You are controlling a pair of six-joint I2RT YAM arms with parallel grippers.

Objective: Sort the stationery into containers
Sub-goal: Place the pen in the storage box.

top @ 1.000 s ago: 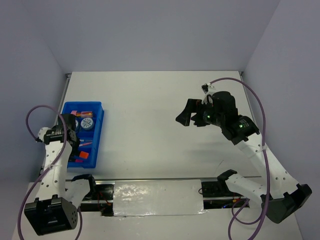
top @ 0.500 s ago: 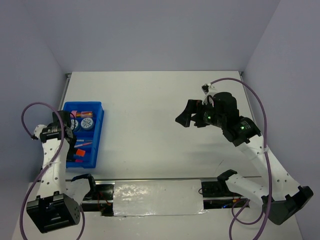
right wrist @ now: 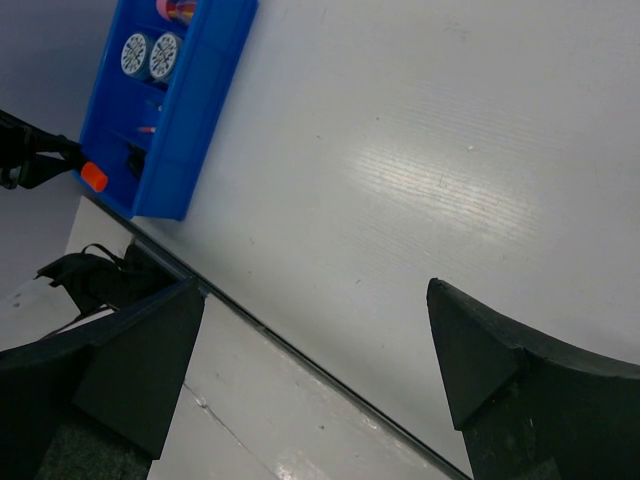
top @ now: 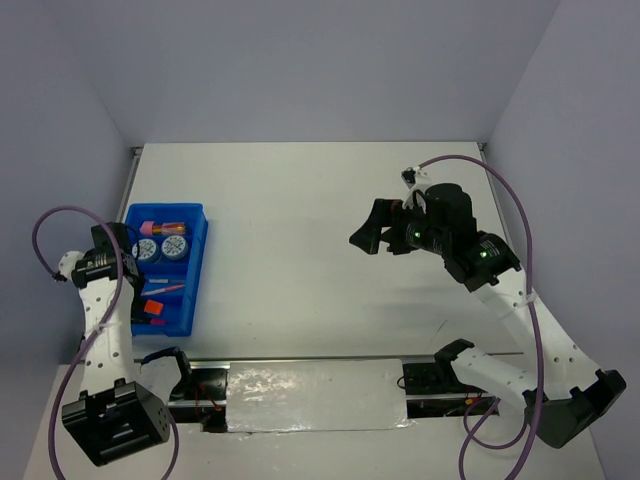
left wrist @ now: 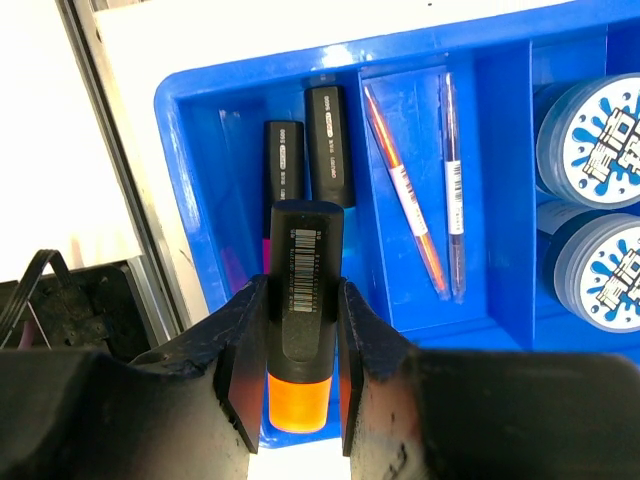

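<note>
The blue tray [top: 196, 262] lies at the table's left. My left gripper [left wrist: 300, 292] is shut on the black highlighter with the orange end [left wrist: 303, 300] and holds it over the tray's near-left corner; the orange end [top: 152, 307] shows from above. Two more black highlighters [left wrist: 330, 145] lie in the near compartment. Two thin pens [left wrist: 405, 190] lie in the compartment beside it, and two blue-white rolls [left wrist: 600, 130] beyond them. A pink cylinder [top: 150, 227] lies in the far compartment. My right gripper [top: 372, 230] is open and empty, high over the table's right half, also in its own view [right wrist: 315, 290].
A metal rail [top: 310, 358] runs along the table's near edge, just in front of the tray. The tray [right wrist: 205, 95] shows far off in the right wrist view, with bare white table [right wrist: 430, 160] between it and the right gripper. Grey walls close the left, back and right.
My left wrist has moved slightly left. The orange highlighter has shifted a little toward the tray's left edge, still gripped. The right arm has not moved.
</note>
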